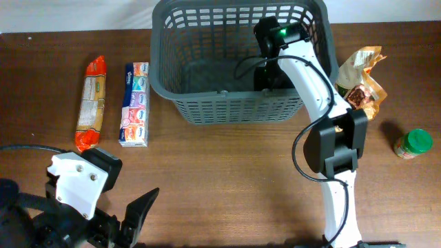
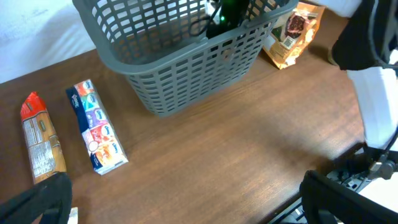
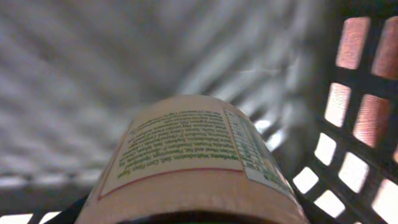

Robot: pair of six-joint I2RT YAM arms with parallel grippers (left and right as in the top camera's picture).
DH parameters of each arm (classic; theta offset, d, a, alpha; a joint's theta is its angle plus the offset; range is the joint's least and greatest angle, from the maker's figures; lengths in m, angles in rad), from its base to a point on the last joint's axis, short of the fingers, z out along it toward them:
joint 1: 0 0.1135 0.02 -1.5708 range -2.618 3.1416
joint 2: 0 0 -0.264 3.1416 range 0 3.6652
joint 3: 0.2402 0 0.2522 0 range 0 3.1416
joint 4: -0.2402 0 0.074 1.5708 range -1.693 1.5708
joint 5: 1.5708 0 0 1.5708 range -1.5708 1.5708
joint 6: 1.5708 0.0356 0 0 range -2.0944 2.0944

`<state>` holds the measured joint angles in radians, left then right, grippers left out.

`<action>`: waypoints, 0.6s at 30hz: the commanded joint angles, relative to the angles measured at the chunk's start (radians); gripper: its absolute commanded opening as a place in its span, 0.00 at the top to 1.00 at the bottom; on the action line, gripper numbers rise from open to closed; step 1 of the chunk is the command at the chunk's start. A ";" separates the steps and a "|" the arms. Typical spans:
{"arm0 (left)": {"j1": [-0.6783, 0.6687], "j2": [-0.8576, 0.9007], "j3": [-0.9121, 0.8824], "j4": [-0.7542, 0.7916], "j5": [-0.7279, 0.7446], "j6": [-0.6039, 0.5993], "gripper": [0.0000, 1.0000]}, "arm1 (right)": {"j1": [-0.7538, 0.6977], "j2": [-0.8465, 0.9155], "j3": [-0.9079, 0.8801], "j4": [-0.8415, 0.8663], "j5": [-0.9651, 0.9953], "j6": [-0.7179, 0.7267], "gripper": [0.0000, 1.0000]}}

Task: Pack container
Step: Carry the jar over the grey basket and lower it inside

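Right gripper is reaching down inside the container, at its right end. A labelled cylinder is filling the wrist view and hiding the fingers, so I can't tell the grip. Left gripper is hovering well in front of the container, jaws wide apart. Container is sitting between the tissue pack and the snack bags.

There is one grey basket, one red packet and one tissue pack at the left, one golden bag, one green-lidded jar at the right, and one labelled tub.
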<state>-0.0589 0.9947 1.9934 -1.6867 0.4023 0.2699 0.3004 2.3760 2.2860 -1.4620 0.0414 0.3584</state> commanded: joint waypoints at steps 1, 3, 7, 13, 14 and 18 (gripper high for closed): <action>-0.004 0.004 0.003 0.000 -0.005 0.004 0.01 | -0.008 0.037 0.002 -0.006 0.015 -0.003 0.96; -0.004 0.004 0.003 0.000 -0.005 0.004 0.01 | -0.008 0.051 0.002 -0.010 0.016 -0.006 0.96; -0.004 0.004 0.003 0.000 -0.006 0.004 0.01 | -0.008 0.055 0.002 -0.014 0.016 -0.006 0.71; -0.004 0.004 0.003 -0.001 -0.006 0.004 0.01 | -0.019 0.055 0.002 -0.027 0.016 -0.011 0.47; -0.004 0.004 0.003 0.000 -0.006 0.004 0.01 | -0.021 0.055 0.002 -0.029 0.016 -0.010 0.41; -0.004 0.004 0.003 0.000 -0.006 0.005 0.01 | -0.027 0.054 0.005 -0.035 0.016 -0.014 0.19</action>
<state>-0.0589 0.9947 1.9934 -1.6867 0.4023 0.2699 0.2848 2.4359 2.2860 -1.4910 0.0418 0.3550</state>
